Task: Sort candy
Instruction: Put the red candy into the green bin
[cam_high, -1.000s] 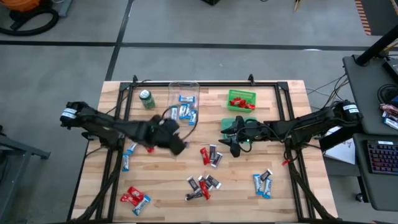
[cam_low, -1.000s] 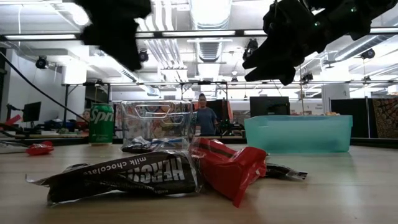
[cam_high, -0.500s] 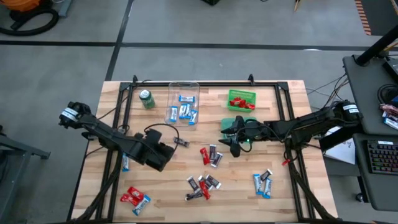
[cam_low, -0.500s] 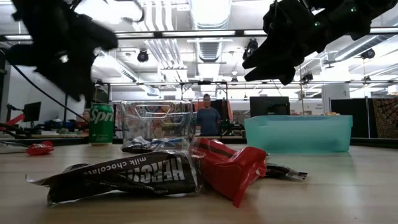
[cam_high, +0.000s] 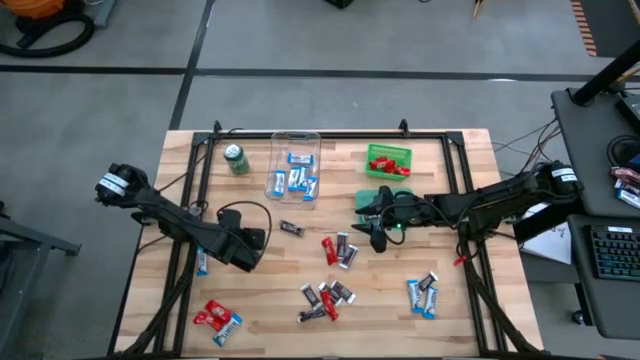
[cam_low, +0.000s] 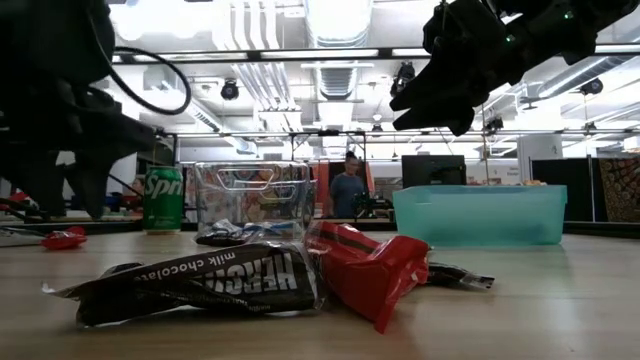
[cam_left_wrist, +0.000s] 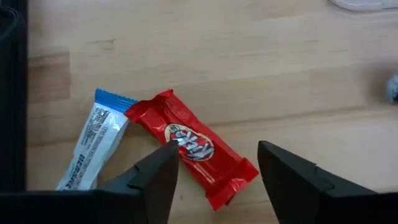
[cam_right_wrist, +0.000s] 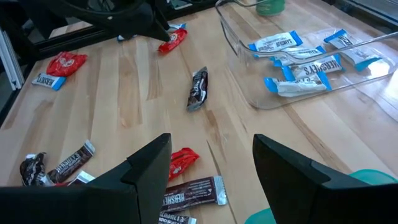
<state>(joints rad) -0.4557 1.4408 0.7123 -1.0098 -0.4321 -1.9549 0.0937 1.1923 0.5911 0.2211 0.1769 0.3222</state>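
Left gripper (cam_left_wrist: 214, 171) spread over 1 small red foil-wrapped candy bar (cam_left_wrist: 194, 148) — light, crinkly, slippery; pinch across its middle. Right gripper (cam_right_wrist: 211, 162) spread, empty.

green soda can (cam_high: 236, 159) upright | clear bin (cam_high: 296, 140) | green tray (cam_high: 389, 152) | teal bin (cam_low: 480, 213) | person (cam_low: 350, 191) beyond table

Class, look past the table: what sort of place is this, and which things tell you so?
Probably a robotics lab or open workshop: exposed ceiling ducts, monitors on benches, and a keyboard at a desk beside the wooden table.
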